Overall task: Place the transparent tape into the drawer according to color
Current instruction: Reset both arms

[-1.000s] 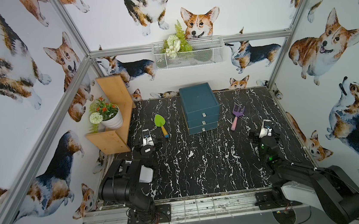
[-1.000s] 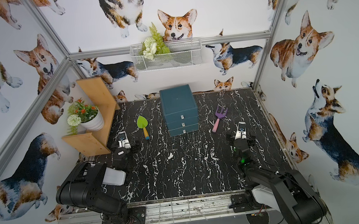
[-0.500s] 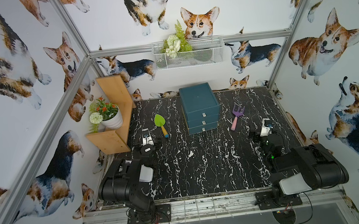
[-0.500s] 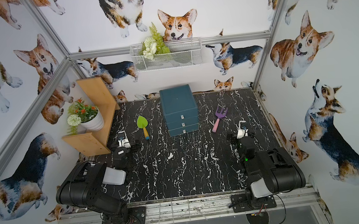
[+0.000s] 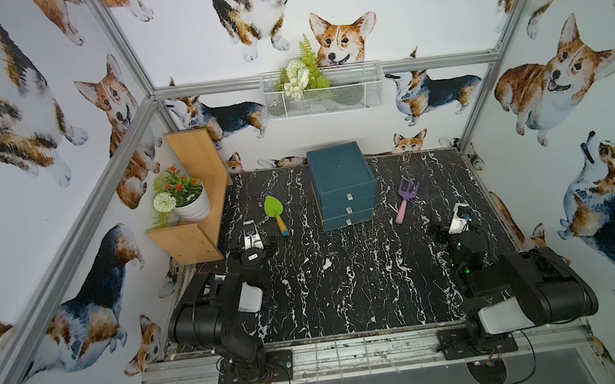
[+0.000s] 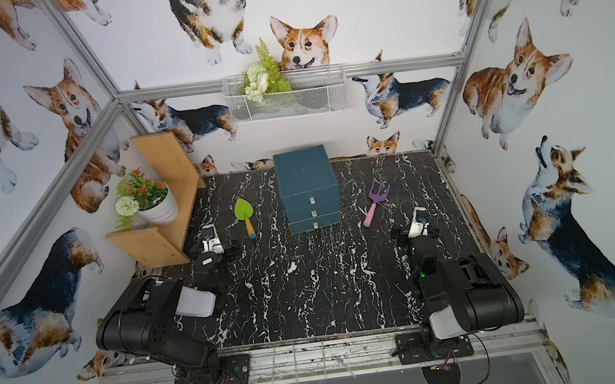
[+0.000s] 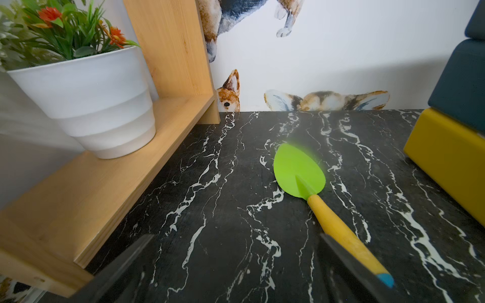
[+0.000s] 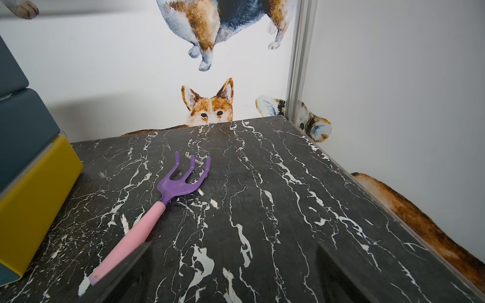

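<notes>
1. Drawers (image 5: 346, 207): three teal fronts, all pushed shut in the chest (image 5: 336, 167) at the desk's (image 5: 345, 281) back middle; insides hidden.
2. Left pincer (image 7: 235, 237): spread wide, gripping nothing; fingers blurred (and cut off by the frame), one partly masking the green trowel's (image 7: 299, 173) handle.
3. Right pincer (image 8: 233, 244): likewise spread, empty; a blurred finger overlaps the purple rake's (image 8: 183, 181) pink handle.
4. Both wrist views crop the chest at the edge.

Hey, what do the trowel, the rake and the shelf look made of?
Trowel: probably plastic, smooth evenly bright green blade.
Rake: probably plastic too, moulded purple tines, matte pink handle.
Shelf: wood, pale with visible grain, apparently unpainted.
</notes>
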You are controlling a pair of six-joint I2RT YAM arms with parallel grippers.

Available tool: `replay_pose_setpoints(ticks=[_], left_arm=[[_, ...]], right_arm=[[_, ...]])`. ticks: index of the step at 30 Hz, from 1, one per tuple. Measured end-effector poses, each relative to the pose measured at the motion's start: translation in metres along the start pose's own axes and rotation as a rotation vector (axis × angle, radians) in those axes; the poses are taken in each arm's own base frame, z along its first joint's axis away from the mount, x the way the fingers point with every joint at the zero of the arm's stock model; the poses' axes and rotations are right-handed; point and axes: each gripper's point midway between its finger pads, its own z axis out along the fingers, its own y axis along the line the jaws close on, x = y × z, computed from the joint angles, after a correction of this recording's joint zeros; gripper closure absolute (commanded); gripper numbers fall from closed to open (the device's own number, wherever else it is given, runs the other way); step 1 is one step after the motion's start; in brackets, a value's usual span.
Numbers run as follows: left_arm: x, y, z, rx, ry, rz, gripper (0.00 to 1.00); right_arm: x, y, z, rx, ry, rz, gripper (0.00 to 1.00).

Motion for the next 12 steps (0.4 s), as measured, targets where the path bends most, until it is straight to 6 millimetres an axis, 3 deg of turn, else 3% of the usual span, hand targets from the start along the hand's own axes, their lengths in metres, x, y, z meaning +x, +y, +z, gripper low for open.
replay_pose_setpoints(ticks=[12], left_arm=[[0.0000, 0.0000, 0.0000, 0.000, 0.000, 0.000, 0.01]], right_arm=[[0.0012, 0.0025, 0.0009, -0.003, 0.004, -0.004, 0.00]])
